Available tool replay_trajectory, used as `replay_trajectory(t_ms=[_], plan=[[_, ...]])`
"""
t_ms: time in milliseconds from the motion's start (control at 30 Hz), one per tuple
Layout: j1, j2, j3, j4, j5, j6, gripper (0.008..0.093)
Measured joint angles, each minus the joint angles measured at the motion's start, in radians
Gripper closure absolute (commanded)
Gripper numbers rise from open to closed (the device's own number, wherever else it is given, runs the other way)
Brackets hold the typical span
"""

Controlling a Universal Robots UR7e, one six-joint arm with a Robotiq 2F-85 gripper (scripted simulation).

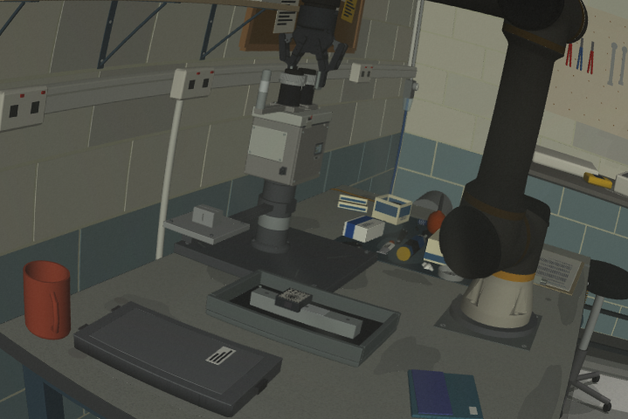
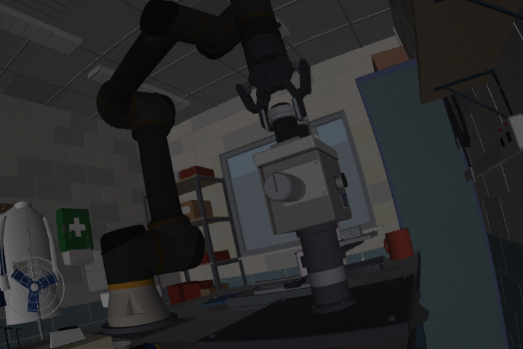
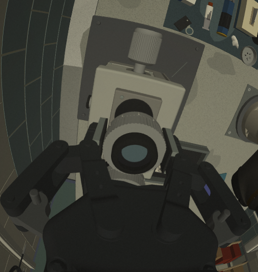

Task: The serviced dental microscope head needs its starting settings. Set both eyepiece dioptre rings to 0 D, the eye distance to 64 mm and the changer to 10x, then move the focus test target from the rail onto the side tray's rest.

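The knurled grey dioptre ring [image 3: 132,132] on one eyepiece sits in my gripper [image 3: 133,144], which is closed around it from above, on top of the microscope head [image 1: 287,146]. The second eyepiece is mostly hidden beneath the gripper. A ribbed knob [image 3: 144,47] sticks out of the head's far side, and a round changer dial [image 2: 284,187] sits on another face. The head stands on a dark column [image 1: 273,217] over a black base plate. The focus test target [image 1: 293,298], a small black patterned block, rests on the grey rail [image 1: 305,312] in the shallow tray in front. The side tray [image 1: 206,228] with its small rest [image 1: 206,215] stands left of the column.
Behind the microscope runs a wall with a socket rail [image 1: 191,83]. Small boxes and bottles [image 1: 381,220] crowd the bench between the microscope and the arm's base [image 1: 497,301]. A red mug [image 1: 47,299], a flat dark case [image 1: 176,356] and a blue notebook [image 1: 443,395] lie toward the front edge.
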Motion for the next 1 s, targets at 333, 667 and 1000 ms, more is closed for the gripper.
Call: replay_trajectory(t_ms=[333, 667, 1000], plan=[[0.0, 0.0, 0.0, 0.0, 0.0, 0.23, 0.0934], [0.0, 0.0, 0.0, 0.001, 0.0, 0.427, 0.0934], [0.0, 0.0, 0.0, 0.001, 0.0, 0.559, 0.0934]])
